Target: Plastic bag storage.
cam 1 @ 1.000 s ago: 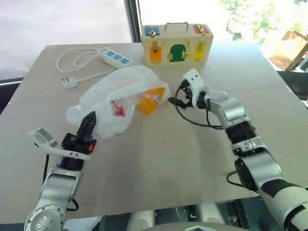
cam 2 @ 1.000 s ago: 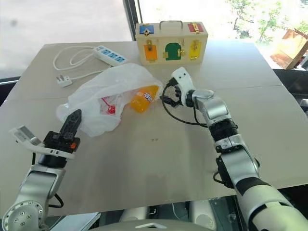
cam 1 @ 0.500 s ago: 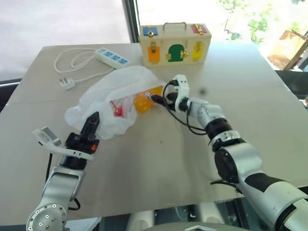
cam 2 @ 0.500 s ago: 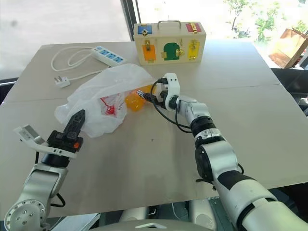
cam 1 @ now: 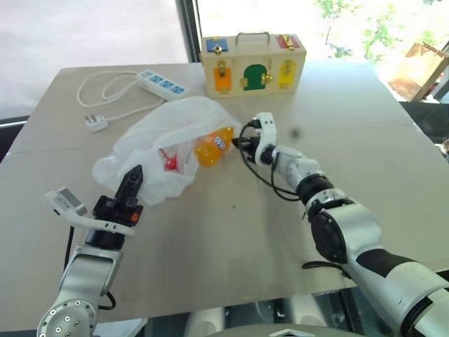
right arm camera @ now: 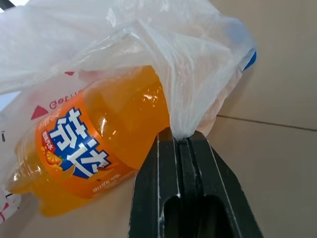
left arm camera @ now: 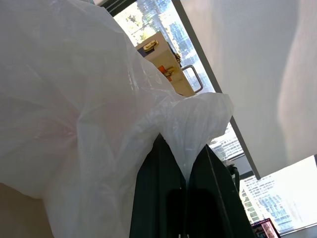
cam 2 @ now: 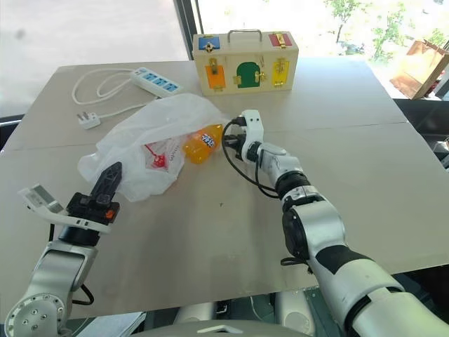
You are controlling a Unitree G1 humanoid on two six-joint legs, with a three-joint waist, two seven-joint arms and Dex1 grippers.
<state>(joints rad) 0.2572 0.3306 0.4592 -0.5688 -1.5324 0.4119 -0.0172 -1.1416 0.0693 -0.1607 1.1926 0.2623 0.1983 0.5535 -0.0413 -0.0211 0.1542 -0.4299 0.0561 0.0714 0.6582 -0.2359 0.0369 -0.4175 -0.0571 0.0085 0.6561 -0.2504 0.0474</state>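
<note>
Nearest you, the left gripper (cam 1: 131, 178) has its two black fingers pressed together on a fold of the plastic bag (cam 1: 165, 144) at its near edge, and the left wrist view shows the film pinched right between the tips. That hold looks meant to anchor one side of the bag's mouth.

Farther out, the bag lies crumpled on the middle of the table (cam 1: 231, 239), red print showing through it, with an orange soda bottle (cam 1: 212, 147) lying on its side half inside the opening.

Your right gripper (cam 2: 231, 141) sits just beside the bottle, jaws closed on a thin twist of the bag's far edge, as its wrist view shows; the bottle itself is not gripped. With both edges held, you seem set to spread or lift the mouth around the bottle.

Beyond the bag are a white power strip (cam 1: 163, 83) with its coiled cord and, at the back, a wooden latch box (cam 1: 252, 64).
</note>
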